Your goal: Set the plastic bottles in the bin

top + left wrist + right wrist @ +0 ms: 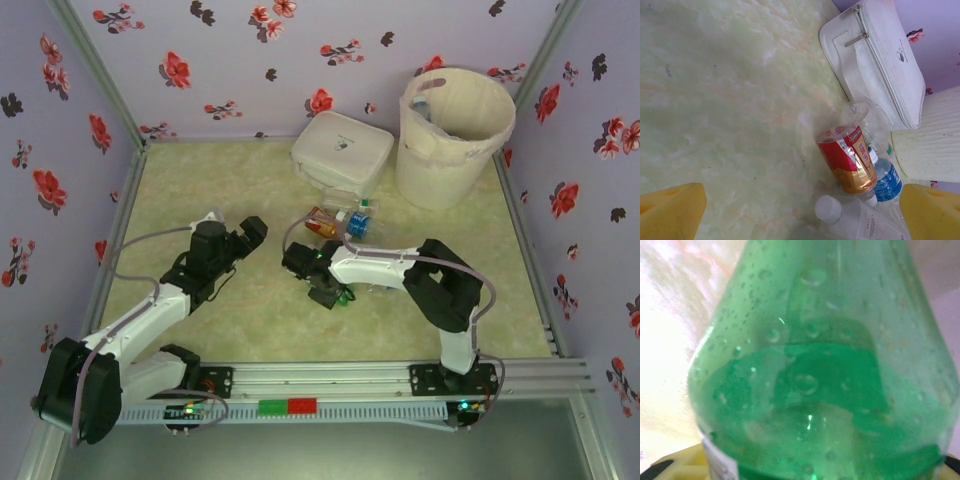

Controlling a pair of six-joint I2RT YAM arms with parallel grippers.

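Several small plastic bottles [340, 220] lie on the pale green marbled table [200, 180], clustered just in front of the flat square white zipped case [340, 150], so the task is judged well short of finished. The tall round cream-white bin [455, 135] with its thin bag liner stands at the far right. A grey-blue shape is seen inside its rim, but whether it is a bottle cannot be told. A green plastic bottle [342, 296] lies under the right gripper [325, 290], near the cluster and well apart from the bin; it is not yet lifted.

From the right wrist that bottle is shown very close and beaded with droplets, with a strip of yellow finger pad [685, 460] at the bottom edge. Whether the jaws are clamped on it cannot be told.

From the left wrist, the left gripper [802, 210] is seen with its jaws wide apart and nothing between them. Labels lost from above are made out here: a red-and-gold labelled bottle [850, 160], a blue-labelled bottle [887, 180] and a white-capped clear bottle [840, 215], all lying touching.
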